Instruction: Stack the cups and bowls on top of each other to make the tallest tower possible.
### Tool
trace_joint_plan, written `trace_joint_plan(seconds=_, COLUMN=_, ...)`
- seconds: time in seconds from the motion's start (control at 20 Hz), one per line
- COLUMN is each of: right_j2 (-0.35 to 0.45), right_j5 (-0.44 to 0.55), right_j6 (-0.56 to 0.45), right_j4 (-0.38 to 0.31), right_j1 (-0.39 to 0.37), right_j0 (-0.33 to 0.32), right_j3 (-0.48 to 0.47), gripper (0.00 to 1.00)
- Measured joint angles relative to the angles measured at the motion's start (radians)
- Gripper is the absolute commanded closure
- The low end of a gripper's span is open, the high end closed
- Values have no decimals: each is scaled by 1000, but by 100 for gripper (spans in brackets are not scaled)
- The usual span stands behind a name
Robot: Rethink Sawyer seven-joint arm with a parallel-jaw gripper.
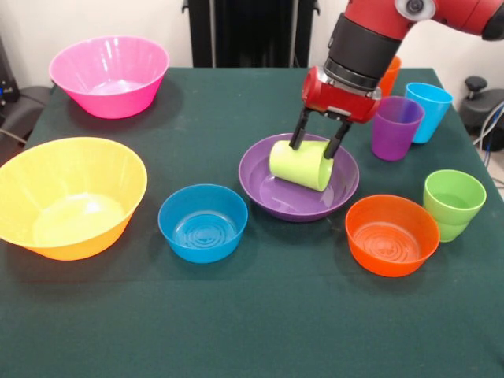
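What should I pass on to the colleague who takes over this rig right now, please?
Claw: shut on the lime-yellow cup, which is tilted on its side over the purple bowl.
Loose on the table: blue bowl, orange bowl, yellow bowl, pink bowl; green cup, purple cup, light blue cup; an orange cup partly hidden behind the arm.
Done: nothing stacked yet.
Left: seat the cup in the purple bowl, then build upward.

I saw even, bright overhead light. Soft shadows fell beside the big pink plastic bowl [109,75] on the dark green tablecloth [252,331]. Faint glare marked the small blue plastic bowl [202,223]. Focus stayed sharp throughout.
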Motion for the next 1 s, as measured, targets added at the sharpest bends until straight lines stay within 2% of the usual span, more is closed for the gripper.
trace_joint_plan(seconds=0.5, right_j2=-92, right_j5=-133, right_j6=0, right_j4=7, right_j1=62, right_j0=-31, right_j3=19, gripper=0)
trace_joint_plan(seconds=1.0, right_j2=-106, right_j5=-148, right_j6=0, right_j4=17, right_j1=87, right_j0=-30, right_j3=36, gripper=0)
